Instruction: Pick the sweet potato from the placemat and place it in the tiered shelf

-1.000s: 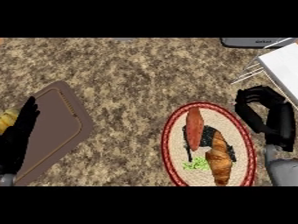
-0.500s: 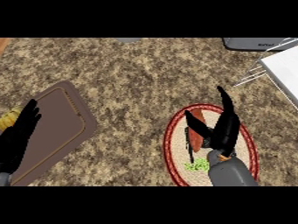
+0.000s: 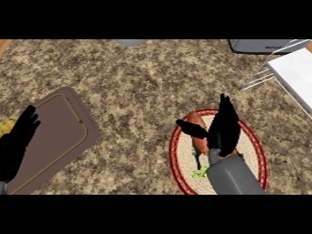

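**Right robot hand spread over the sweet potato on the placemat**

The landmark is the oval placemat (image 3: 253, 151), woven pale with a red rim, lying on the speckled bench (image 3: 138, 82). The sweet potato (image 3: 197, 125) lies on the placemat's upper-left part, orange-red and elongated, partly hidden by the right robot hand (image 3: 222, 130). Below it on the placemat a small green item (image 3: 200, 172) shows beside the grey forearm.

The right forearm rises from the placemat's lower edge and slants up across its middle. Its robot hand is held apart: the fingers are straight and together, pointing up past the placemat's top rim, while the thumb (image 3: 192, 129) juts out to the left across the sweet potato. Nothing is clamped; whether the thumb touches the sweet potato cannot be told from this view.

Above and to the right of the placemat stands the tiered shelf (image 3: 300, 82), a white board on thin metal rods, well apart from the sweet potato. A grey object (image 3: 263, 45) lies beyond it at the bench's far edge.

Far to the left of the placemat lies a brown cutting board (image 3: 63, 132). The left robot hand (image 3: 9, 146) rests over its left end, fingers straight and pointing up, holding nothing. A yellow item (image 3: 6, 125) peeks out beside those fingers.
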Robot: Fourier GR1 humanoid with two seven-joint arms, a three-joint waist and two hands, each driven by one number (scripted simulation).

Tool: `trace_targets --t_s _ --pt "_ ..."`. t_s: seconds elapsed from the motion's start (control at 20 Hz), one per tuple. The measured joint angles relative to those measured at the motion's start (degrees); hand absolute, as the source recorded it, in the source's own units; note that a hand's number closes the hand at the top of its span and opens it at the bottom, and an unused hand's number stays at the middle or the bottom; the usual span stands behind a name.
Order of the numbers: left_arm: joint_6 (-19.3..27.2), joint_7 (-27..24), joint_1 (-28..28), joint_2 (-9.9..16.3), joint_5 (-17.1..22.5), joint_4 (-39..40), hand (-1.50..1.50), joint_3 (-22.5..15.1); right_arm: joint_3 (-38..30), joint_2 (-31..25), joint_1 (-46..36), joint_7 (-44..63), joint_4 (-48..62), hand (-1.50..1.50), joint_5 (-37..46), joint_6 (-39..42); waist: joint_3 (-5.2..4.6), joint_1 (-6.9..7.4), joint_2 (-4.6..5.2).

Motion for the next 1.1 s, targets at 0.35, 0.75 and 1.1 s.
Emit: trace_targets --t_s 0.35,0.75,1.1 --pt "-1.3 -0.5 -0.7 0.1 0.4 1.4 0.0 0.5 3.7 0.0 -6.8 12.1 0.8 -1.5 -0.5 22.8 0.34 0.57 0.22" --pt "-2.8 -1.3 -1.4 -0.2 0.5 3.4 0.0 1.3 5.3 -0.6 -12.0 17.0 -1.6 -1.5 -4.7 36.7 0.63 0.31 0.43" --pt "-2.9 -2.3 -0.9 -1.3 0.1 3.6 0.0 1.8 3.1 -0.8 -11.4 16.8 -2.6 -1.5 -5.0 42.1 0.73 0.01 0.54"
